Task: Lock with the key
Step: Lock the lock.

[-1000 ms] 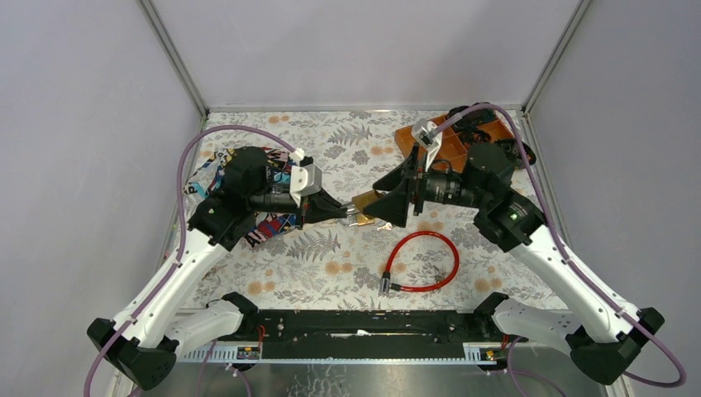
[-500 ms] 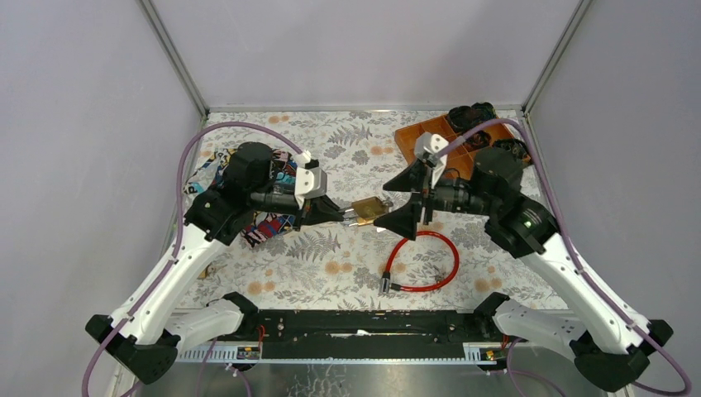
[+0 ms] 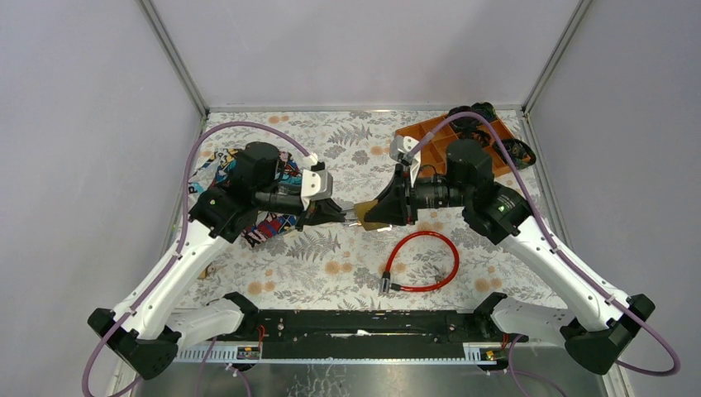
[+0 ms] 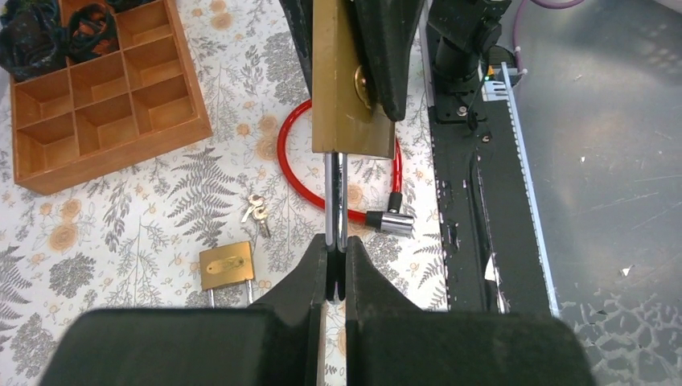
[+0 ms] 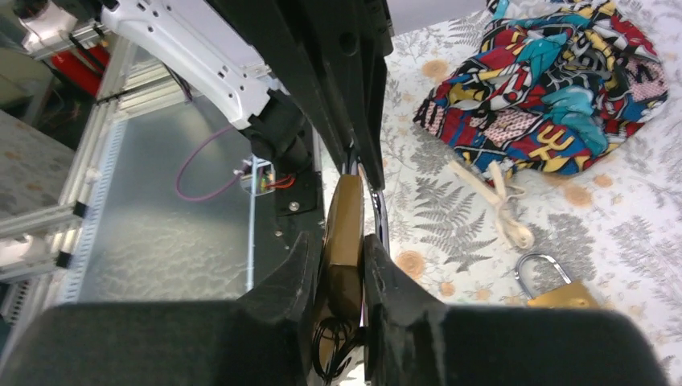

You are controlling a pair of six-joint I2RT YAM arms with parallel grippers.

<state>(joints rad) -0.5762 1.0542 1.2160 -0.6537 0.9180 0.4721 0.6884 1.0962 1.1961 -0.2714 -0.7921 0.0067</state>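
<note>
Left gripper (image 4: pixel 335 256) clamped tight on chrome shackle (image 4: pixel 333 197) of 1 brass padlock (image 4: pixel 334 88). Right gripper (image 5: pixel 344 261) pinches the padlock body between its 2 fingers, just ahead of left jaws.

Brass padlock (image 5: pixel 346 233) between the jaws

The right gripper (image 5: pixel 342 245), drawn back toward the table's right edge with its fingers spread wide half a second earlier, has been brought back toward the table's middle. It has been closed on the body of the brass padlock (image 4: pixel 338 80). Its white camera mount (image 3: pixel 405 150) has been carried leftward with it.
</note>
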